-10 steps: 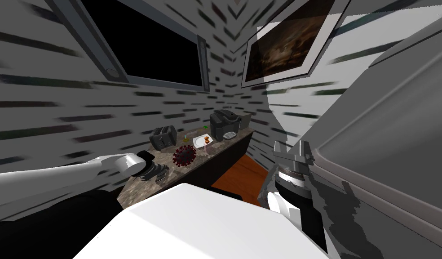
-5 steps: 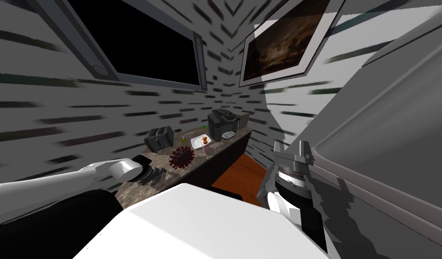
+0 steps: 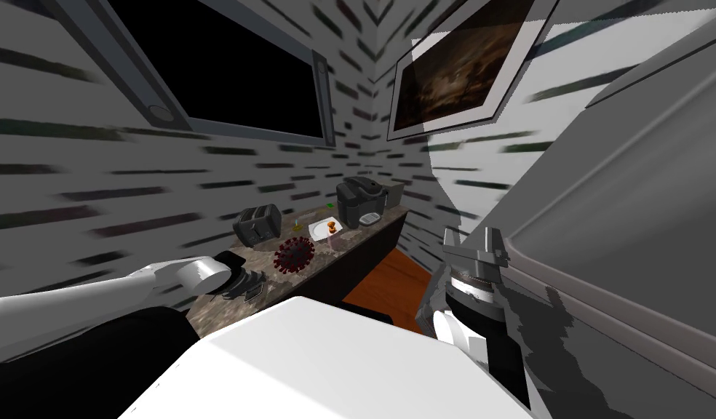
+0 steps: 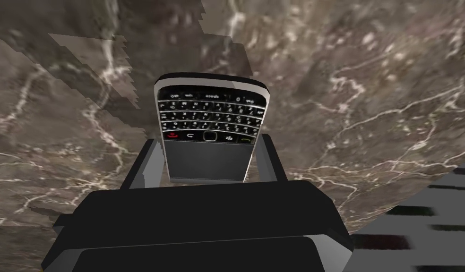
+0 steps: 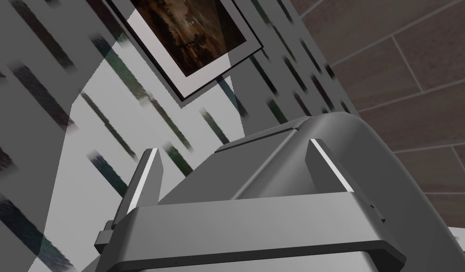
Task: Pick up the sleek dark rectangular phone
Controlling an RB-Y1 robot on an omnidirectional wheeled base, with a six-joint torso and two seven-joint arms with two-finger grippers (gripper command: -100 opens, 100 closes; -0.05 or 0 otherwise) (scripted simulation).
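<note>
The phone (image 4: 210,127) is dark with a small keyboard and a silver rim. My left gripper (image 4: 210,142) is shut on it, one finger against each long side, and the keyboard end sticks out past the fingertips. Below it is a brown marbled counter (image 4: 368,94). I cannot tell whether the phone touches the counter. In the head view the left gripper (image 3: 249,284) is at the near end of that counter (image 3: 316,268). My right gripper (image 3: 474,244) is raised at my right side, beside a large grey appliance, its fingers (image 5: 149,172) open with nothing between them.
Further along the counter stand a dark toaster (image 3: 257,225), a red spiky ball (image 3: 295,254), a white plate (image 3: 321,231) with something orange on it, and a dark appliance (image 3: 362,201). The large grey appliance (image 3: 626,218) walls off the right. Orange-brown floor (image 3: 382,284) lies between it and the counter.
My head camera has shifted slightly, so the counter sits a little further left. My left forearm has drawn back and down a little. The right arm has not moved.
</note>
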